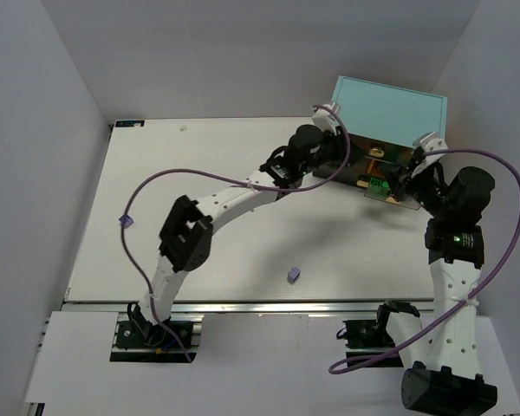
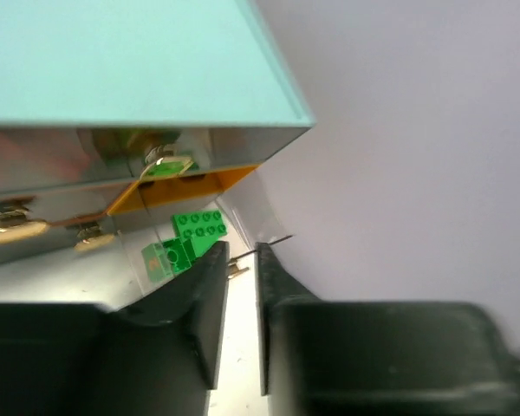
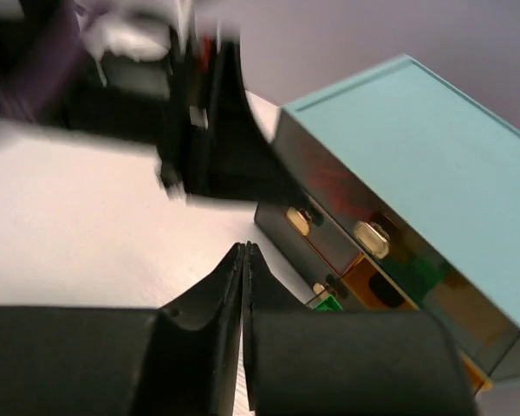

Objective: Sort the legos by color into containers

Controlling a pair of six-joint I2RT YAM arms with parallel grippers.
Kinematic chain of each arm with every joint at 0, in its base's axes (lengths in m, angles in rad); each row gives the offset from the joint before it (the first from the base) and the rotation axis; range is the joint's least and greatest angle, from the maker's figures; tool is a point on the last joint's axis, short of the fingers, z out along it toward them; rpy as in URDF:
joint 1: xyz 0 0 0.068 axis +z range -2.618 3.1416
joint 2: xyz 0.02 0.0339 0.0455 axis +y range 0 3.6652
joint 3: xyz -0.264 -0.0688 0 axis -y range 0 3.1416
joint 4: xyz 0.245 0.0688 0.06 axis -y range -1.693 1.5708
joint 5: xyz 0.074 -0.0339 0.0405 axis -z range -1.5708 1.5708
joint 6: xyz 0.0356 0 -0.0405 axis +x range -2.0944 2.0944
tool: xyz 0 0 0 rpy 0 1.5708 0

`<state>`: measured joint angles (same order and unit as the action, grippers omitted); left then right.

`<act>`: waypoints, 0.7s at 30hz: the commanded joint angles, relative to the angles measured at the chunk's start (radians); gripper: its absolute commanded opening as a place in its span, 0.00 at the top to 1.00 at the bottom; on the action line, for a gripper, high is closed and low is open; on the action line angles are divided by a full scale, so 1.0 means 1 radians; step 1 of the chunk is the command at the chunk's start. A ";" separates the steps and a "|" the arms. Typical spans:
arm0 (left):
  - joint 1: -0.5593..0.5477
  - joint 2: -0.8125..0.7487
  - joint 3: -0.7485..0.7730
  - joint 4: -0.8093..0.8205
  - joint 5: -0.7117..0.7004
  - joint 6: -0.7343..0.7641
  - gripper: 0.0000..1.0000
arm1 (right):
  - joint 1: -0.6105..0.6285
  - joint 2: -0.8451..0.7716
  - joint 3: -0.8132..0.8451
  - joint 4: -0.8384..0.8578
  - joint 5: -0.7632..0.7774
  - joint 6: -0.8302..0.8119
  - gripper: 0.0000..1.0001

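A matt white table fills a booth of plain pale walls that close it in at 9, 12 and 3 o'clock; a bright metal rail runs along its near edge at 6 o'clock, and a small blue tag sits at the 11 o'clock corner. The light teal cabinet stands at the 1 o'clock corner, slightly skewed, its front facing the arms. One clear drawer low on that front is pulled out, and the green legos lie inside it; the drawers beside it show tan handles and reddish contents too blurred to name. A single lavender lego lies alone on the bare table toward 6 o'clock, well apart from the cabinet. Purple cables loop over both arms. The left gripper hangs just beside the open drawer, its jaws a narrow slit apart with white table showing through and nothing seen between them. The right gripper points at the cabinet front from the 3 o'clock side, its jaws pressed together on nothing.
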<state>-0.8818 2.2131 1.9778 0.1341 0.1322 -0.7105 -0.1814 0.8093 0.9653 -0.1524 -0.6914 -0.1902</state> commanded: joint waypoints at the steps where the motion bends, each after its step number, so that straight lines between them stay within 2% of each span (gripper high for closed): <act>1: 0.018 -0.286 -0.118 -0.004 -0.100 0.126 0.73 | -0.001 0.020 0.024 -0.146 -0.242 -0.233 1.00; 2: 0.027 -0.330 -0.210 -0.017 -0.117 0.153 0.85 | 0.002 0.046 0.047 -0.204 -0.293 -0.368 1.00; 3: 0.027 -0.372 -0.255 -0.034 -0.206 0.166 0.91 | 0.003 0.066 0.058 -0.263 -0.301 -0.430 1.00; 4: 0.038 -0.450 -0.295 -0.086 -0.235 0.175 0.96 | 0.006 0.089 0.068 -0.362 -0.293 -0.490 1.00; 5: 0.053 -0.487 -0.374 -0.120 -0.261 0.171 1.00 | 0.005 0.141 0.078 -0.392 -0.222 -0.533 1.00; 6: 0.064 -0.521 -0.411 -0.175 -0.308 0.161 1.00 | 0.010 0.174 0.098 -0.427 -0.183 -0.601 1.00; 7: 0.075 -0.553 -0.445 -0.256 -0.322 0.152 1.00 | 0.011 0.250 0.124 -0.532 -0.139 -0.659 1.00; 9: 0.107 -0.654 -0.560 -0.326 -0.347 0.120 1.00 | 0.014 0.332 0.189 -0.625 -0.015 -0.800 1.00; 10: 0.118 -0.690 -0.601 -0.376 -0.359 0.106 0.96 | 0.017 0.374 0.214 -0.674 0.024 -0.840 1.00; 12: 0.151 -0.785 -0.718 -0.427 -0.370 0.056 0.79 | 0.025 0.476 0.271 -0.743 0.133 -0.876 1.00; 13: 0.162 -0.815 -0.755 -0.465 -0.378 0.040 0.58 | 0.028 0.525 0.283 -0.746 0.163 -0.877 1.00; 16: 0.194 -0.930 -0.888 -0.527 -0.387 -0.024 0.36 | 0.046 0.573 0.308 -0.740 0.246 -0.911 1.00; 21: 0.225 -1.093 -1.034 -0.580 -0.434 -0.119 0.29 | 0.074 0.640 0.309 -0.733 0.354 -0.954 1.00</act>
<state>-0.6731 1.2343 0.9680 -0.3901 -0.2485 -0.7528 -0.1249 1.4414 1.2274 -0.8520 -0.4355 -1.0737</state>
